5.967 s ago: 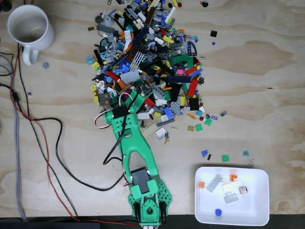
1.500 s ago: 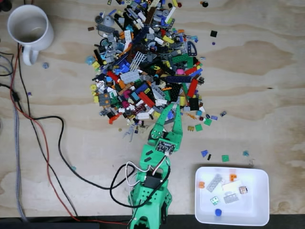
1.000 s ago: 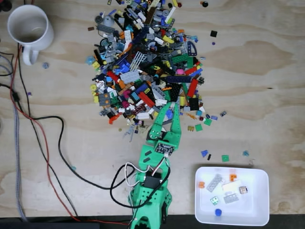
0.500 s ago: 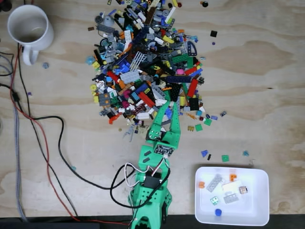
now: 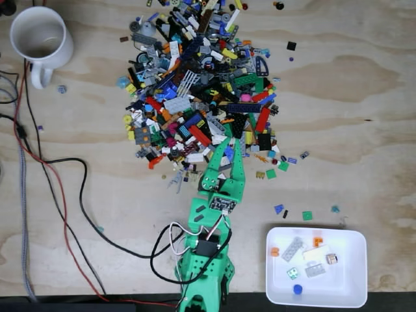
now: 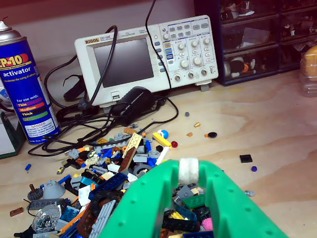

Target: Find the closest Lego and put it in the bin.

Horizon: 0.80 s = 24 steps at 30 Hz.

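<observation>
Plywood table [image 5: 364,97] carries a dense pile of mixed bricks [image 5: 201,84], with strays scattered around its lower right edge. White mug [image 5: 39,39] stands at top left in the fixed view; black and red cables [image 5: 65,195] run down the left side. Wrist view: oscilloscope [image 6: 148,54] at the back, tangled leads [image 6: 99,124] in front of it, blue spray can [image 6: 25,84] at left, dark drawer cabinet [image 6: 257,34] at right

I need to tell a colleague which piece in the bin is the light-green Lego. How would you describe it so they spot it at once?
In the fixed view, start at the white bin at the lower right of the wooden table. Look in its lower left part, just above the small round blue piece. The Lego is the tiny light-green square with a pale spot in its middle, smaller than the grey plates near it.
</observation>
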### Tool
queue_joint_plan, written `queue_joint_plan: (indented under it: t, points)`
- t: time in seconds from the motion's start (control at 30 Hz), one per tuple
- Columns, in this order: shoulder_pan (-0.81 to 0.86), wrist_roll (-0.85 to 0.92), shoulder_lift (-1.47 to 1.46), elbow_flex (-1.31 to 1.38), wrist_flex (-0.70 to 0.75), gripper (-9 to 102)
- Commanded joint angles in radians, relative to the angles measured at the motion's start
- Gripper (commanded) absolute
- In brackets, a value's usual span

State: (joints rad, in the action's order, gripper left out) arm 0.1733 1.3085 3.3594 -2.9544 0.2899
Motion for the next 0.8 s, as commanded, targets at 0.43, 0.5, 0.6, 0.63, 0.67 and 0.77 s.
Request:
queue_joint_plan:
  t: [0.43,0.5,0.6,0.63,0.67,0.77]
  points:
    - [0.002,0.009,0.011,0.08,-0.031,0]
    - [0.005,0.011,0.011,0.08,-0.032,0]
    - [0.005,0.005,0.011,0.077,-0.034,0]
    - [0.005,0.005,0.011,0.072,-0.04,0]
    - [0.005,0.003,0.011,0.069,-0.044,0]
    - [0.005,-0.002,0.011,0.067,-0.046,0]
